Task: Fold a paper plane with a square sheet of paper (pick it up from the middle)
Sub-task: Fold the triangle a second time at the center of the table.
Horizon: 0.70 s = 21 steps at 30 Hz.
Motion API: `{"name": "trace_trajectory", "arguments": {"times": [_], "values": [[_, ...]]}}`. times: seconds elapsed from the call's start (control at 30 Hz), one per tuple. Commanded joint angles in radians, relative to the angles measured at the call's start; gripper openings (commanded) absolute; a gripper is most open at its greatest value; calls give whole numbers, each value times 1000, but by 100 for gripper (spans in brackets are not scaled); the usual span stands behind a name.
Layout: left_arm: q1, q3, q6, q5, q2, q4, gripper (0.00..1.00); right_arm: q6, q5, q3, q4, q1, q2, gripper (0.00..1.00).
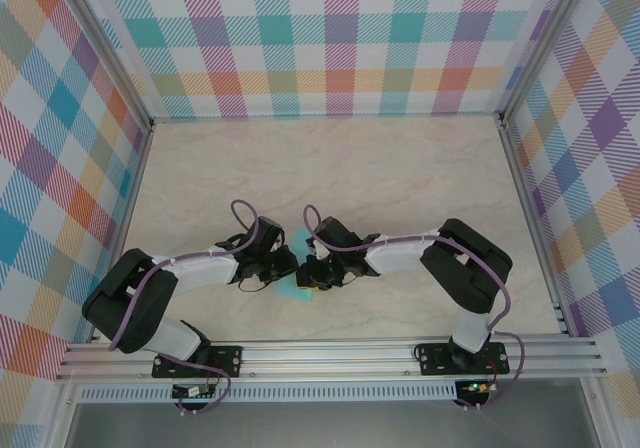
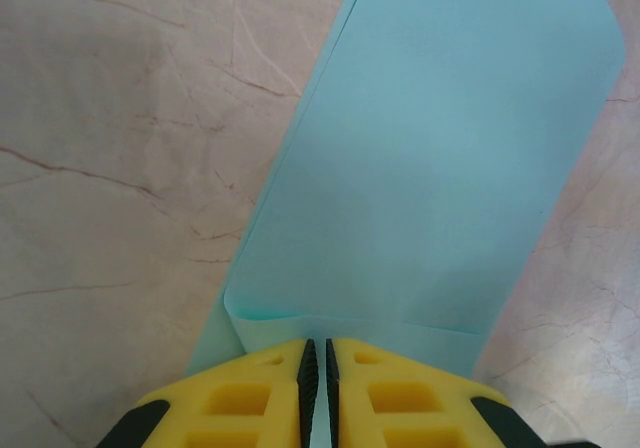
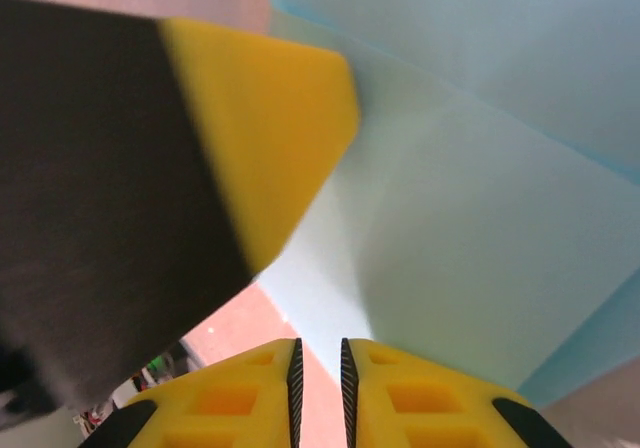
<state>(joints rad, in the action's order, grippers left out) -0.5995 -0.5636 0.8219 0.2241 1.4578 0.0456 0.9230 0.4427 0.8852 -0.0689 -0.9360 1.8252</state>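
Observation:
The square sheet of paper [image 1: 291,290] is turquoise and sits between my two grippers at the middle of the table's near half. In the left wrist view the paper [image 2: 430,168] is folded over into a long strip above the table, with a crease just ahead of the fingers. My left gripper [image 2: 317,358] is nearly shut on its near edge. My right gripper [image 3: 318,353] is nearly shut, and an edge of the paper [image 3: 480,238] runs into its narrow gap. The left gripper's yellow finger [image 3: 270,138] is close by. In the top view the left gripper [image 1: 288,264] and right gripper [image 1: 310,273] almost touch.
The pale marble table [image 1: 400,168] stretches behind the grippers. Plaid walls [image 1: 330,38] close in the back and both sides. An aluminium rail [image 1: 330,353] with the arm bases runs along the near edge.

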Motion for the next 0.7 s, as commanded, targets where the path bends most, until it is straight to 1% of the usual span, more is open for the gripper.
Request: {"name": "trace_trajectory", "arguments": {"times": [0.0,0.17,0.27,0.43,0.47,0.57,0.67], "values": [[7,7,-12,-23,22,74,16,11,-5,-8,8,-5,52,18],[8,-29,-43,-20,6,125,17,22,-25,-73,-4,-4,58,15],[8,-33,-40,-13,-36,129,20,22,-35,-91,1,-4,51,13],[7,-42,-53,7,-139,159,30,4,-48,-86,25,-4,49,11],[7,-42,-55,8,-157,171,30,4,-46,-84,23,-4,50,11],[9,-19,-66,25,-216,179,25,10,-45,-85,10,-4,45,11],[22,25,-58,66,-248,129,16,14,-50,-85,11,-4,43,10]]}}
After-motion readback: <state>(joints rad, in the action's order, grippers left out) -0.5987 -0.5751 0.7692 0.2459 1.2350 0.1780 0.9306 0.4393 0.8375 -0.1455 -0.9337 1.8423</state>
